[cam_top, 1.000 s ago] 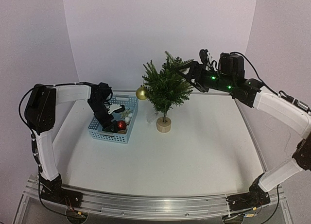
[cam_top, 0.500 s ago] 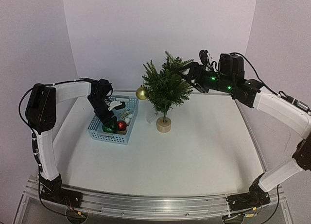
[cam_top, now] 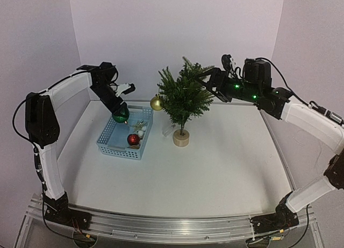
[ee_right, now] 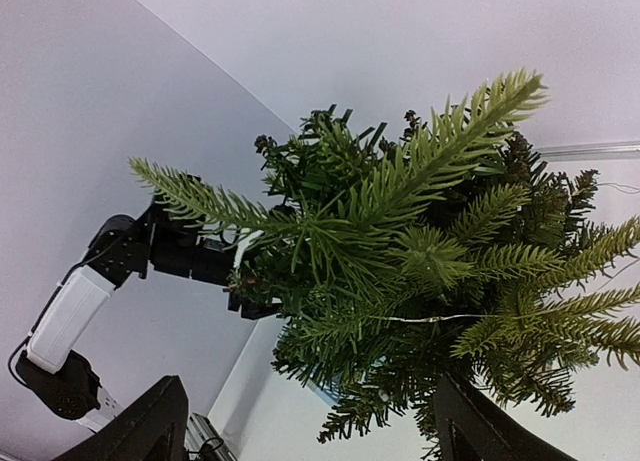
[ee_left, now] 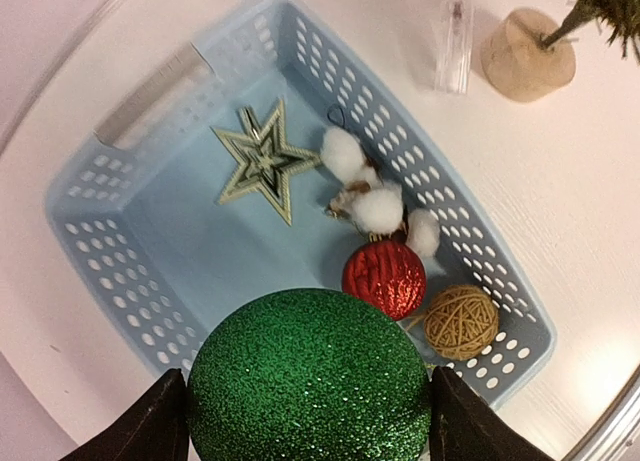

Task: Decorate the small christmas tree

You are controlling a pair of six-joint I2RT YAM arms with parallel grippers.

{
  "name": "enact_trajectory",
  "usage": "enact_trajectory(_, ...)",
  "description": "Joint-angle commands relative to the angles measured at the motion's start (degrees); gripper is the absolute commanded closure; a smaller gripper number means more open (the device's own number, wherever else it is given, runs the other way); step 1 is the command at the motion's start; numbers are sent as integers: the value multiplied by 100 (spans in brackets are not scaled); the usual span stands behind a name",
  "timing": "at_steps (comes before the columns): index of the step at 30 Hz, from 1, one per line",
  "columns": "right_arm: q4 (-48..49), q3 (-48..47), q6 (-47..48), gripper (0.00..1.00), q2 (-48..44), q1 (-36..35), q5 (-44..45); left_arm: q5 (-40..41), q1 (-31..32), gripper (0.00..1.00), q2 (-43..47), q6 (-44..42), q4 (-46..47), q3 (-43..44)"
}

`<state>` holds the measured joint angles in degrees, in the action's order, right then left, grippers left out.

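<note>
The small christmas tree (cam_top: pixel 184 94) stands mid-table on a pale wooden disc base (cam_top: pixel 181 139); a gold bauble (cam_top: pixel 156 103) hangs at its left side. My left gripper (cam_top: pixel 120 114) is shut on a glittery green bauble (ee_left: pixel 309 377) and holds it above the blue basket (cam_top: pixel 107 136). The basket (ee_left: pixel 120 231) holds a straw star (ee_left: pixel 263 163), a red bauble (ee_left: pixel 385 278), a twine ball (ee_left: pixel 460 322) and white cotton balls (ee_left: pixel 378 207). My right gripper (cam_top: pixel 203 81) is open, its jaws wide apart at the tree's right branches (ee_right: pixel 420 251), holding nothing.
A small clear clip-like piece (ee_left: pixel 452 43) lies on the table between the basket and the tree base (ee_left: pixel 527 53). White walls close in at the back and both sides.
My left gripper has risen out of the basket with the green bauble in it and moved back. The right arm has stayed at the tree.
</note>
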<state>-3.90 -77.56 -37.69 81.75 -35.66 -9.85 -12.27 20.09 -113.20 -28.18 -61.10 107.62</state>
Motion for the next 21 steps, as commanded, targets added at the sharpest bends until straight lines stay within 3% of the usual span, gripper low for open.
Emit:
enact_trajectory(1,171,-150,63,15,-197,18,18,-172,15,40,609,-113,-45,845)
enact_trajectory(10,185,-140,86,15,-212,24,-5,-823,37,38,965,-236,744,1859)
enact_trajectory(21,179,-27,13,15,-318,17,71,-1478,633,37,273,212,1819,3286)
